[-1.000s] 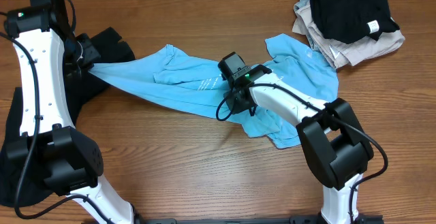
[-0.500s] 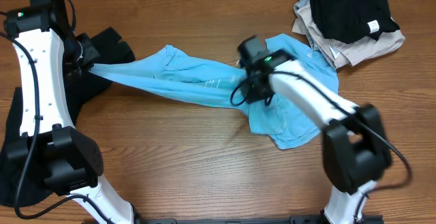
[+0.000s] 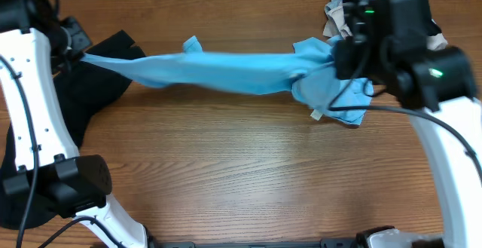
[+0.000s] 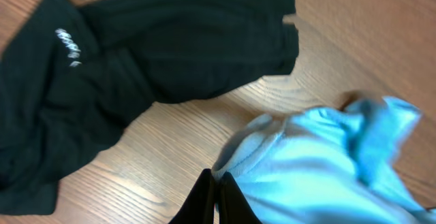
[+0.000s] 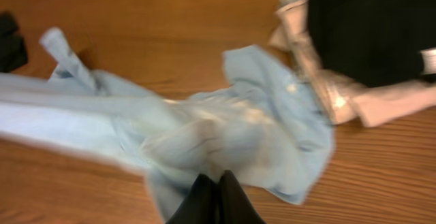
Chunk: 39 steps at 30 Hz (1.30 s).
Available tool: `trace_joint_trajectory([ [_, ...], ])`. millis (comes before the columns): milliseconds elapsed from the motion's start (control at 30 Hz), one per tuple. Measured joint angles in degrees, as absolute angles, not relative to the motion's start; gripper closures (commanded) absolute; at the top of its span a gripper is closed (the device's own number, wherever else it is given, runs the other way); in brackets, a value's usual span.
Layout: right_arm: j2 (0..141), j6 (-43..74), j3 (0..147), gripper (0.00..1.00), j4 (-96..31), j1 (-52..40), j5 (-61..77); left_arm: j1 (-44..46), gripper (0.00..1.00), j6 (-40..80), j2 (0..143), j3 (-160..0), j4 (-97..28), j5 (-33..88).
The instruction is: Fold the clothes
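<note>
Reaches up the left side of the overhead view with the left arm [image 3: 30,105], white links rising from a black base joint. Pinches with the left tool [image 4: 216,186], dark fingers pressed together on one end of the blue shirt [image 3: 226,71]. Stands tall at the right with the right arm [image 3: 444,150], black wrist housing [image 3: 388,29] close under the overhead camera, green lights lit, outline blurred. Clamps with the right tool [image 5: 216,186], fingers closed tip to tip on the shirt's other end.

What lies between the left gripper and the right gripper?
The light blue shirt, stretched as a band from the left gripper to the right gripper over the wooden table; the overhead view shows it.
</note>
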State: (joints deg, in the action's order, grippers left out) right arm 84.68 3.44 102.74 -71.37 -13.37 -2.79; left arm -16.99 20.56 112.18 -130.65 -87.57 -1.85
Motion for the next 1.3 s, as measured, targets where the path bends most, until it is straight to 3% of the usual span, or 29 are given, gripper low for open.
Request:
trace_joint_trajectory([
  [100,81.3,3.3,102.8,0.9,-71.8,-9.6,-2.1,-18.6,0.96,20.6,112.2,-133.9,-89.1,-2.0],
  [167,79.7,3.2,102.8,0.96,-72.5,-8.1,-1.7,-19.3,0.96,20.6,112.2,-135.7,-89.9,-1.9],
  [500,73.2,3.0,102.9,0.96,-72.7,-7.6,2.9,-19.9,0.96,20.6,112.1,-148.1,-94.5,0.1],
  [600,74.0,3.0,103.0,0.83,-72.7,-7.9,7.1,-19.9,0.96,20.6,112.0,-149.2,-94.9,1.9],
  [700,77.8,2.8,103.0,0.55,-72.4,-9.5,9.9,-19.9,0.96,20.6,112.0,-149.2,-95.5,2.9],
  [767,82.7,2.1,103.0,0.44,-71.7,-11.6,11.1,-19.9,0.96,20.6,112.0,-149.2,-95.9,3.3],
  [933,96.2,0.6,102.7,0.35,-66.2,-16.3,12.4,-19.9,0.96,20.6,112.0,-149.2,-96.1,3.5],
  [1300,118.4,1.5,102.5,0.35,-55.7,-18.4,9.7,-19.9,0.96,20.6,112.0,-143.5,-93.6,3.2],
])
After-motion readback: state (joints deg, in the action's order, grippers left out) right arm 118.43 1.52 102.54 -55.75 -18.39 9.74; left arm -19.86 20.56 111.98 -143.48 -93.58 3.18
